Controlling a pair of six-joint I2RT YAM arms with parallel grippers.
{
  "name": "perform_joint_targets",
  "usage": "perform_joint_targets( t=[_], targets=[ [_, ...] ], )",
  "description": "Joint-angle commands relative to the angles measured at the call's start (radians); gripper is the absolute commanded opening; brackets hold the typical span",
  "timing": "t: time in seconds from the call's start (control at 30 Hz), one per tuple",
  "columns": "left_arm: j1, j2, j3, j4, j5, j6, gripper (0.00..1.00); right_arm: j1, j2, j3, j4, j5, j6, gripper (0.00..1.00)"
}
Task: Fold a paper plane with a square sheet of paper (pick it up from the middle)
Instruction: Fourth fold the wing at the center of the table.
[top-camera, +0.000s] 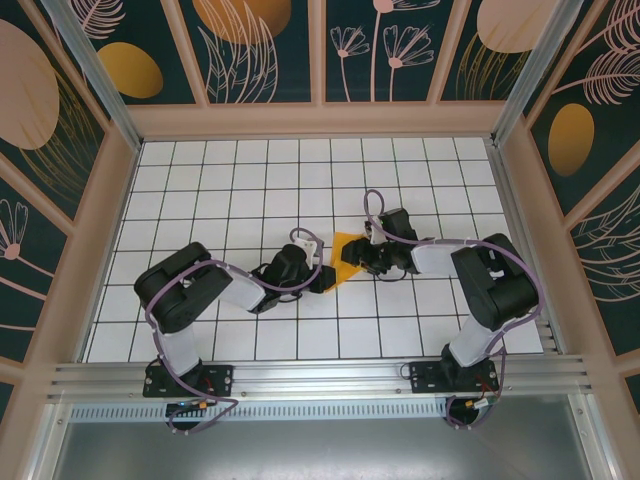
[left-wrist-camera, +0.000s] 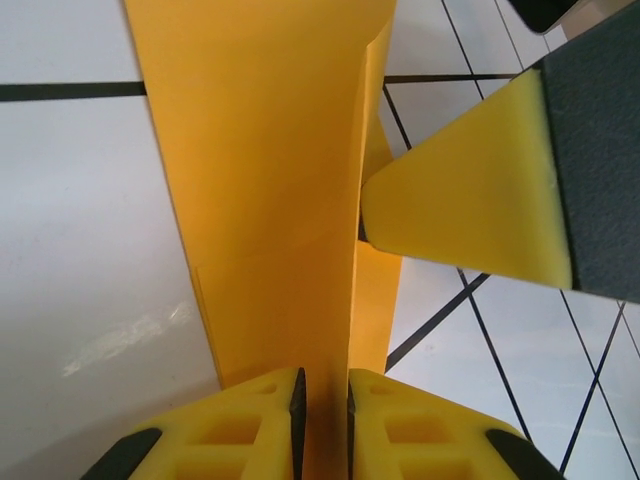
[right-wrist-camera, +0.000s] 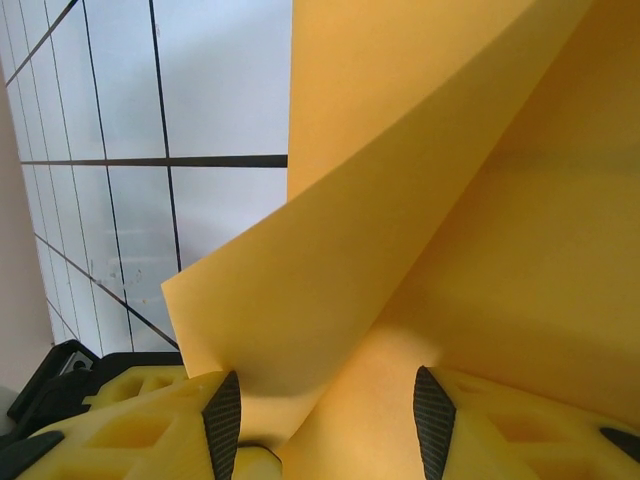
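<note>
the left claw (left-wrist-camera: 324, 388) is slightly open around the square sheet of paper (left-wrist-camera: 260, 150). its two yellow pads stand a small gap apart, with the thin paper between them. the paper is orange-yellow and folded over, so one layer lies on another, and a straight edge runs up the left wrist view. from above, the paper (top-camera: 345, 260) looks like a small pointed shape near the middle of the tabletop (top-camera: 250, 180), right between the two claws. the left claw (top-camera: 320, 273) is at its near left side and the right claw (top-camera: 367, 256) is at its far right side. in the right wrist view the right claw (right-wrist-camera: 325, 385) has its jaws wide apart. the paper (right-wrist-camera: 480, 200) curls up between them in a big bent flap and is not squeezed. in the left wrist view one yellow pad (left-wrist-camera: 470, 200) of the right claw pokes in from the right, just beside the folded edge. the tabletop is white with dark lines that make a grid of squares. two black arms (top-camera: 190, 285) reach in from the near edge. around it stand dark walls (top-camera: 260, 50) painted with leaves and orange ovals.
</note>
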Motion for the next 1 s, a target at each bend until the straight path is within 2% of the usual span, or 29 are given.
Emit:
perform_joint_targets(
  t=[0.0,0.23,0.57,0.77,0.97],
  targets=[
    [0.009,-0.048,-0.009,-0.039,0.001,-0.009,0.21,-0.006,0.052,-0.002,-0.019,0.083,-0.017,0.52],
    [0.009,-0.064,-0.028,-0.03,0.036,-0.021,0.18,-0.005,0.053,-0.002,-0.02,0.082,-0.017,0.52],
    [0.006,-0.009,-0.017,0.006,0.076,-0.048,0.11,-0.006,0.062,-0.003,-0.024,0.081,-0.017,0.51],
    [0.007,0.02,0.003,0.022,0.096,-0.055,0.14,-0.005,0.065,-0.008,-0.026,0.081,-0.018,0.51],
    [0.006,-0.004,0.008,-0.009,0.042,-0.048,0.19,-0.006,0.065,-0.01,-0.031,0.086,-0.023,0.5]
  ],
)
